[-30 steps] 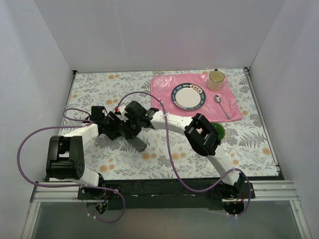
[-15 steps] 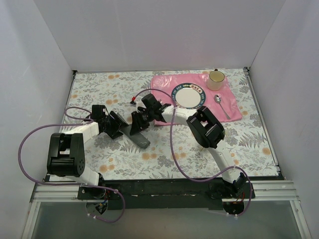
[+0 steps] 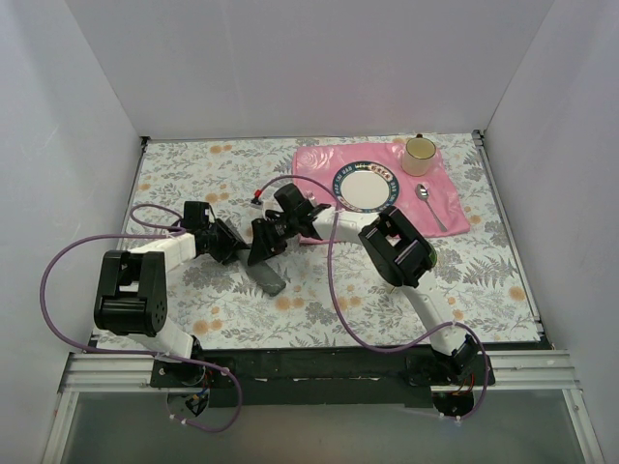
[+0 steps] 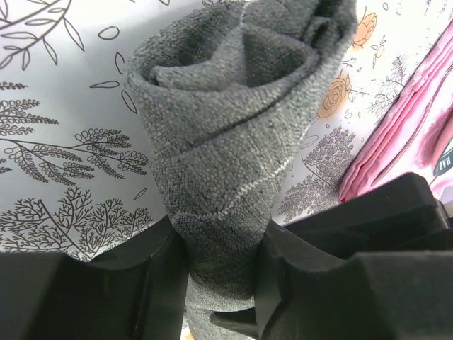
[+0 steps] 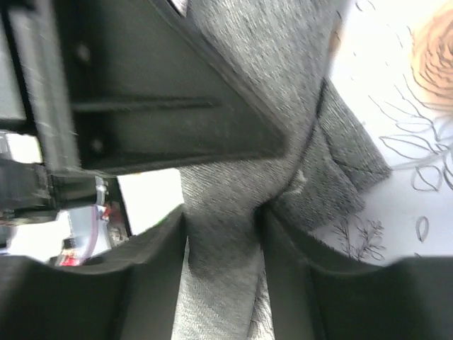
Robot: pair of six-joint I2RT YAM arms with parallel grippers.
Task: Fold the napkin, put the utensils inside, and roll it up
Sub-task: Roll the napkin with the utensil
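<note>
The napkin (image 3: pixel 271 278) is a dark grey cloth rolled into a tube, lying slantwise on the flowered tablecloth between both arms. In the left wrist view the napkin (image 4: pixel 233 142) shows its coiled end, and my left gripper (image 4: pixel 223 248) is shut on the roll, its fingers pressing both sides. My right gripper (image 5: pixel 223 234) is shut on the napkin (image 5: pixel 283 64) from the other side, pinching a fold. From above, the left gripper (image 3: pixel 237 249) and right gripper (image 3: pixel 259 247) meet at the roll's upper end. A spoon (image 3: pixel 428 205) lies on the pink mat. No utensil shows in the roll.
The pink mat (image 3: pixel 319 166) at the back right carries a plate (image 3: pixel 366 186) and a yellow cup (image 3: pixel 419 155). Its folded edge (image 4: pixel 396 142) lies just right of the roll. White walls close in the table on three sides. The left gripper's body (image 5: pixel 163 92) fills the right wrist view's top.
My left gripper has closed in on the roll. The right arm has swung its elbow back toward the mat, its gripper staying at the roll. The roll's upper end has shifted a little.
</note>
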